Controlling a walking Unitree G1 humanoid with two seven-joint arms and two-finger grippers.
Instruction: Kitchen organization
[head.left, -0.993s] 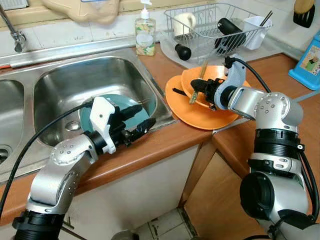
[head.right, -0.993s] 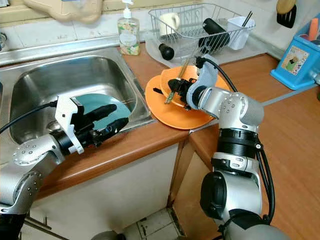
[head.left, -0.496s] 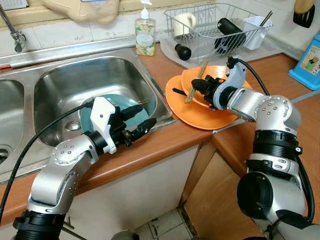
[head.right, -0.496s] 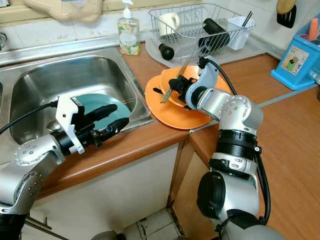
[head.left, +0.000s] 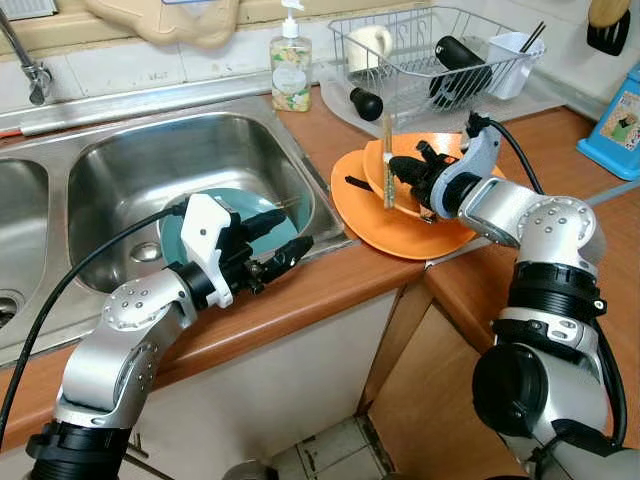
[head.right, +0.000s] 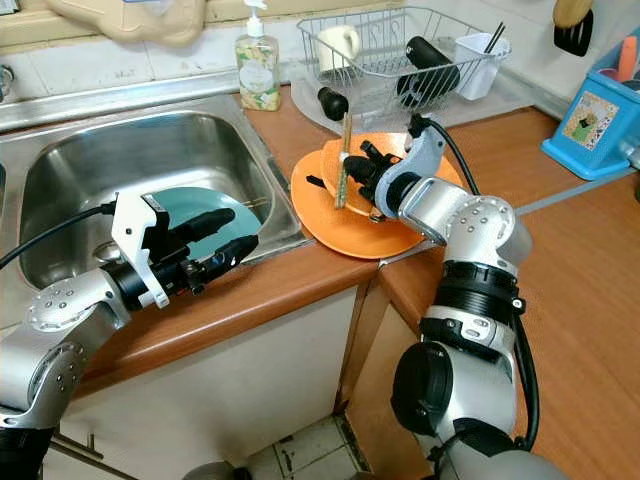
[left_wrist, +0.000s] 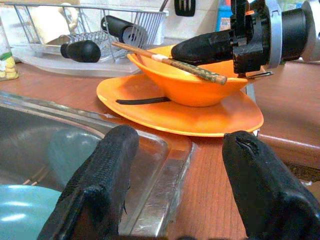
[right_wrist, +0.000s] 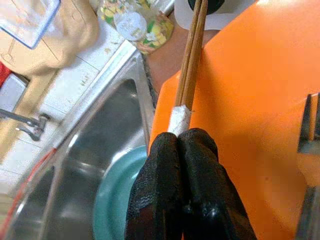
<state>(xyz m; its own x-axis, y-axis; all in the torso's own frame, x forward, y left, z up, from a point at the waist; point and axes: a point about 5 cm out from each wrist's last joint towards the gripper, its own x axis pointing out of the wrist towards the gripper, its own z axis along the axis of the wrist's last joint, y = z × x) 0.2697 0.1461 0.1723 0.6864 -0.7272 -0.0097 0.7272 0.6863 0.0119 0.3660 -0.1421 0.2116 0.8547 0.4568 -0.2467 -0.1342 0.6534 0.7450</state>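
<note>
Chopsticks (head.left: 388, 160), two, slant, pinched by the right gripper (head.left: 405, 172) over the bowl (head.left: 404, 195). Left gripper (head.left: 275, 243) gapes wide at the sink's (head.left: 300, 165) 5 o'clock edge.

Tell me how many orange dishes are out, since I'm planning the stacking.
2. An orange bowl sits on a flat orange plate on the counter right of the sink. The right gripper holds chopsticks over the bowl. More could be hidden beneath.

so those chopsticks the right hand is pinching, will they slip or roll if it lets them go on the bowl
The chopsticks look thin, stiff and probably light; the right hand pinches them near the middle, so they could pivot in the grip. They are round-looking sticks, so laid across the orange bowl rim they would likely roll or slide off onto the orange plate.
</note>
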